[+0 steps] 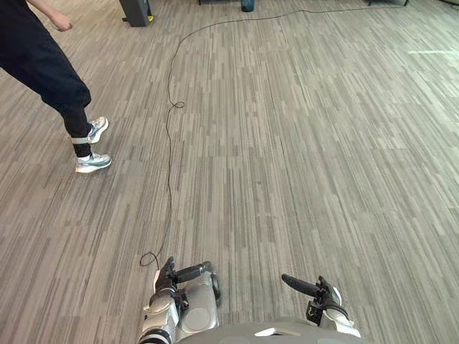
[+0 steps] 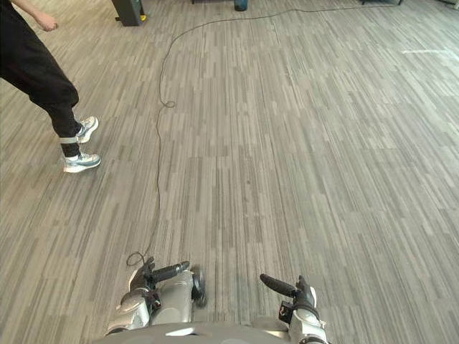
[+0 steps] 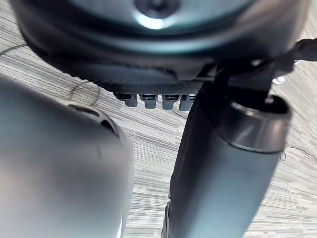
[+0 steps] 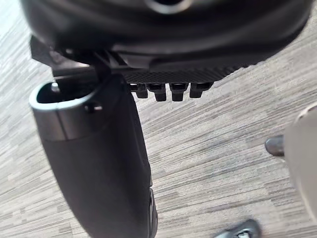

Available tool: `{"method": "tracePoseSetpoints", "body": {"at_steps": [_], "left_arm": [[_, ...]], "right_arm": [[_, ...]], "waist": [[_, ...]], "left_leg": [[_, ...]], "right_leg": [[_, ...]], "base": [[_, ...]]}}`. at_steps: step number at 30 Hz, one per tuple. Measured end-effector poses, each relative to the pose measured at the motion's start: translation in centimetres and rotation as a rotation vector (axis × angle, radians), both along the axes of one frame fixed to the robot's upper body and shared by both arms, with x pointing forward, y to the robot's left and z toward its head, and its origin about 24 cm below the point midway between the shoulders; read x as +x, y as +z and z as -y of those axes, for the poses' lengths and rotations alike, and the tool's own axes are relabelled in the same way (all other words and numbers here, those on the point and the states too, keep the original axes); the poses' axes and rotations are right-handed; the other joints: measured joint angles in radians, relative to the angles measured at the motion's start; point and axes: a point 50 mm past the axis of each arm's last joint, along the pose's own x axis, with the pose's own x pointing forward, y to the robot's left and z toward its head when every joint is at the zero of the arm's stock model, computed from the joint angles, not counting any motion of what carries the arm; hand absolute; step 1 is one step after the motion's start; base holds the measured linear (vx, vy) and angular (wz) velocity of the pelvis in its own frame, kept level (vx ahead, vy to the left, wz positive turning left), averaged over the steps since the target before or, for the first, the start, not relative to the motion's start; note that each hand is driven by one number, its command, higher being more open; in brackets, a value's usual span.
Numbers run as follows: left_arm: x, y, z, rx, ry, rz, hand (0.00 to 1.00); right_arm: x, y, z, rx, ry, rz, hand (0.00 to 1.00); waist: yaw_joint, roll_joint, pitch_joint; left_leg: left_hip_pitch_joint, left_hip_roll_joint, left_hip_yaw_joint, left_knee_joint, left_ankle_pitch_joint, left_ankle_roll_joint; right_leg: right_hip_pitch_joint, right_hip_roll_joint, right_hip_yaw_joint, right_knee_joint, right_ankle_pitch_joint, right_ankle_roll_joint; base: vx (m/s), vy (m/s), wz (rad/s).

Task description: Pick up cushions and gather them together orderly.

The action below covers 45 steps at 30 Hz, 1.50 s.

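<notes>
My left hand hangs low at the bottom edge of the eye views, over grey striped carpet. In the left wrist view its fingers stick out straight in a row beside the thumb, with nothing between them. My right hand hangs at the same height a short way to the right. Its fingers are straight too, the thumb stands apart, and it holds nothing.
A person in dark trousers and silver sneakers stands at the far left, mid-stride. A dark stand base sits at the far top left. Bare carpet stretches ahead and to the right.
</notes>
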Motion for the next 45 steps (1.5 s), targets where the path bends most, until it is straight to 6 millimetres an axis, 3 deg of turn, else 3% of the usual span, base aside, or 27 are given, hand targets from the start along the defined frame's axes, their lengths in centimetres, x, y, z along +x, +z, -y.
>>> {"method": "tracePoseSetpoints", "body": {"at_steps": [1, 3, 4, 5, 7, 9, 12, 15, 16, 17, 18, 19, 20, 21, 23, 24, 25, 27, 31, 33, 35, 38, 39, 40, 41, 42, 45], "left_arm": [[0.0, 0.0, 0.0, 0.001, 0.0, 0.001, 1.0], [0.1, 0.1, -1.0, 0.025, -0.006, -0.009, 1.0], [0.0, 0.1, -1.1, 0.027, -0.007, -0.014, 1.0], [-0.4, -0.2, -1.2, 0.03, -0.004, -0.038, 1.0], [-1.0, -0.6, -1.1, 0.023, -0.003, -0.08, 1.0], [-1.6, -0.9, -1.1, 0.022, 0.0, -0.101, 1.0], [-2.2, -1.2, -1.1, 0.026, -0.026, -0.143, 1.0], [-2.4, -1.4, -0.7, 0.023, -0.048, -0.161, 1.0], [-2.5, -1.6, -0.2, 0.02, -0.079, -0.173, 1.0], [-2.7, -1.8, 0.6, 0.003, -0.096, -0.187, 1.0], [-2.3, -1.8, 1.1, -0.002, -0.12, -0.18, 1.0], [-1.9, -1.8, 1.6, -0.007, -0.137, -0.175, 1.0], [-1.3, -1.7, 2.4, -0.021, -0.155, -0.162, 1.0], [-1.3, -1.6, 2.5, -0.024, -0.145, -0.159, 1.0], [-0.8, -1.3, 2.5, -0.03, -0.124, -0.123, 1.0], [-0.3, -0.9, 1.9, -0.008, -0.118, -0.089, 1.0], [-0.2, -0.8, 1.7, -0.002, -0.117, -0.082, 1.0], [0.6, 0.0, 0.9, 0.036, -0.109, -0.017, 1.0], [1.2, 0.4, 1.2, 0.035, -0.105, 0.03, 1.0], [0.9, 0.3, 0.9, 0.041, -0.103, 0.014, 1.0], [0.3, 0.1, 0.0, 0.044, -0.064, -0.003, 1.0], [0.0, 0.1, -1.2, 0.062, -0.026, -0.019, 1.0], [-0.3, -0.1, -1.5, 0.073, -0.024, -0.04, 1.0], [-0.5, -0.3, -1.4, 0.069, -0.024, -0.058, 1.0], [-1.0, -0.7, -1.1, 0.058, -0.031, -0.101, 1.0], [-1.2, -0.9, -1.0, 0.057, -0.035, -0.112, 1.0], [-1.5, -1.1, -0.4, 0.054, -0.078, -0.136, 1.0]], "right_arm": [[0.0, 0.0, -0.1, 0.002, 0.0, 0.0, 1.0], [-0.2, -0.1, -1.0, 0.036, 0.007, -0.004, 1.0], [-0.2, -0.1, -1.0, 0.036, 0.007, -0.003, 1.0], [-0.1, 0.0, -0.9, 0.033, 0.004, 0.007, 1.0], [0.4, 0.3, -0.6, 0.021, 0.001, 0.043, 1.0], [0.8, 0.6, -0.5, 0.014, 0.0, 0.07, 1.0], [1.5, 1.2, -0.1, -0.006, -0.013, 0.133, 1.0], [1.6, 1.2, 0.5, -0.015, -0.016, 0.123, 1.0], [0.9, 0.9, 1.4, -0.03, -0.024, 0.093, 1.0], [0.5, 0.7, 2.0, -0.019, -0.065, 0.075, 1.0], [0.5, 0.8, 2.5, -0.031, -0.081, 0.076, 1.0], [0.5, 0.9, 2.8, -0.037, -0.091, 0.078, 1.0], [0.5, 0.9, 3.1, -0.042, -0.092, 0.078, 1.0], [0.5, 0.9, 3.0, -0.042, -0.082, 0.076, 1.0], [0.7, 1.0, 3.1, -0.05, -0.057, 0.075, 1.0], [0.8, 0.8, 2.4, -0.043, -0.023, 0.066, 1.0], [0.7, 0.8, 2.3, -0.039, -0.022, 0.062, 1.0], [0.4, 0.5, 1.9, -0.031, -0.013, 0.04, 1.0], [-0.4, 0.2, 1.9, -0.038, -0.009, -0.001, 1.0], [-0.8, -0.1, 1.7, -0.034, -0.006, -0.019, 1.0], [-1.6, -0.4, 0.9, -0.015, -0.005, -0.046, 1.0], [-2.2, -0.6, 0.0, 0.013, 0.002, -0.065, 1.0], [-2.2, -0.6, -0.1, 0.015, 0.01, -0.065, 1.0], [-2.2, -0.6, 0.1, 0.009, 0.015, -0.062, 1.0], [-2.0, -0.5, 0.6, -0.004, 0.011, -0.046, 1.0], [-1.8, -0.4, 0.8, -0.012, 0.01, -0.038, 1.0], [-1.1, 0.1, 1.5, -0.038, 0.009, 0.011, 1.0]], "waist": [[0.0, -0.003, -0.001], [-0.001, -0.057, -0.016], [-0.003, -0.062, -0.013], [-0.008, -0.065, -0.011], [-0.025, -0.059, -0.006], [-0.033, -0.049, -0.001], [-0.048, -0.046, 0.001], [-0.067, -0.04, 0.0], [-0.088, -0.026, 0.004], [-0.094, 0.003, -0.004], [-0.098, 0.022, -0.002], [-0.102, 0.027, 0.001], [-0.106, 0.047, 0.01], [-0.107, 0.071, 0.015], [-0.094, 0.084, 0.021], [-0.08, 0.064, 0.033], [-0.079, 0.06, 0.034], [-0.068, 0.035, 0.035], [-0.042, 0.033, 0.036], [-0.028, 0.021, 0.031], [-0.008, 0.0, -0.004], [-0.004, -0.068, -0.02], [-0.006, -0.083, -0.021], [-0.01, -0.076, -0.017], [-0.022, -0.064, -0.01], [-0.03, -0.052, -0.007], [-0.046, -0.029, -0.006]], "left_leg": [[-0.001, -0.001, 0.002, 0.005, -0.006, 0.001], [0.05, -0.024, 0.063, 0.088, -0.12, 0.039], [0.071, -0.029, 0.071, 0.09, -0.135, 0.04], [0.134, -0.033, 0.082, 0.084, -0.177, 0.044], [0.252, -0.032, 0.094, 0.057, -0.234, 0.038], [0.361, -0.025, 0.121, 0.003, -0.271, 0.027], [0.547, 0.013, 0.203, -0.102, -0.31, -0.049], [0.663, 0.008, 0.271, -0.203, -0.305, -0.072], [0.727, 0.003, 0.268, -0.246, -0.298, -0.087], [0.756, 0.026, 0.269, -0.252, -0.282, -0.114], [0.756, 0.044, 0.255, -0.223, -0.24, -0.165], [0.752, 0.051, 0.239, -0.192, -0.222, -0.165], [0.719, 0.095, 0.187, -0.043, -0.181, -0.16], [0.626, 0.157, 0.091, 0.232, -0.101, -0.122], [0.476, 0.185, -0.012, 0.582, -0.104, -0.125], [0.346, 0.177, -0.043, 0.733, -0.151, -0.116], [0.327, 0.174, -0.042, 0.737, -0.158, -0.111], [0.166, 0.152, -0.04, 0.631, -0.2, -0.063], [0.036, 0.057, -0.082, 0.201, -0.205, -0.061], [0.01, 0.024, -0.117, 0.015, -0.147, -0.078], [0.011, -0.003, -0.112, 0.049, -0.037, -0.039], [0.063, -0.025, -0.019, 0.135, -0.137, 0.013], [0.134, -0.04, 0.017, 0.131, -0.181, 0.029], [0.172, -0.044, 0.025, 0.123, -0.205, 0.03], [0.283, -0.055, 0.036, 0.089, -0.249, 0.03], [0.324, -0.055, 0.043, 0.067, -0.258, 0.033], [0.507, -0.045, 0.071, -0.089, -0.273, 0.015]], "right_leg": [[-0.003, -0.002, 0.005, 0.005, 0.0, 0.0], [-0.095, -0.057, 0.076, 0.299, 0.015, 0.027], [-0.122, -0.067, 0.077, 0.374, 0.032, 0.051], [-0.214, -0.086, 0.074, 0.61, 0.108, 0.121], [-0.331, -0.112, 0.024, 0.853, 0.097, 0.104], [-0.425, -0.125, -0.046, 0.899, 0.078, 0.071], [-0.594, -0.13, -0.276, 0.677, 0.064, 0.037], [-0.641, -0.092, -0.407, 0.375, 0.112, 0.019], [-0.627, -0.061, -0.392, 0.297, 0.263, -0.08], [-0.619, -0.041, -0.402, 0.331, 0.256, -0.154], [-0.621, -0.039, -0.405, 0.379, 0.193, -0.16], [-0.616, -0.037, -0.404, 0.397, 0.169, -0.159], [-0.569, -0.012, -0.403, 0.398, 0.127, -0.158], [-0.496, 0.035, -0.39, 0.354, 0.105, -0.158], [-0.389, 0.104, -0.337, 0.283, 0.087, -0.163], [-0.28, 0.137, -0.271, 0.219, 0.073, -0.168], [-0.265, 0.139, -0.261, 0.21, 0.071, -0.168], [-0.162, 0.152, -0.18, 0.142, 0.051, -0.149], [-0.038, 0.136, -0.048, 0.069, 0.021, -0.097], [0.01, 0.119, 0.018, 0.031, -0.016, -0.064], [0.045, 0.078, 0.09, 0.028, -0.05, -0.029], [-0.068, 0.002, 0.132, 0.354, -0.045, 0.022], [-0.158, -0.031, 0.125, 0.597, 0.048, 0.103], [-0.194, -0.048, 0.12, 0.699, 0.091, 0.12], [-0.263, -0.082, 0.063, 0.876, 0.092, 0.12], [-0.293, -0.092, 0.034, 0.91, 0.087, 0.112], [-0.459, -0.115, -0.15, 0.855, 0.047, 0.045]], "base": [[0.63, 0.252, -0.66], [0.65, 0.274, -0.43], [0.55, 0.242, -0.39], [0.42, 0.188, -0.35], [0.49, 0.17, -0.37], [0.55, 0.076, -0.52], [0.48, -0.009, -0.65], [0.64, -0.042, -0.41], [0.9, -0.112, -0.12], [0.78, -0.113, -0.01], [0.77, -0.154, -0.03], [0.72, -0.206, -0.08], [0.82, -0.265, -0.27], [0.66, -0.214, -0.57], [0.6, -0.14, -1.0], [0.56, -0.072, -1.02], [0.5, -0.024, -1.19], [0.49, 0.029, -0.88], [0.43, 0.128, -0.86], [0.65, 0.304, -1.07], [0.63, 0.288, -0.99], [0.66, 0.296, -0.73], [0.72, 0.339, -0.68], [0.67, 0.298, -0.67], [0.43, 0.162, -0.44], [0.51, 0.173, -0.5], [0.5, 0.092, -0.28]]}}
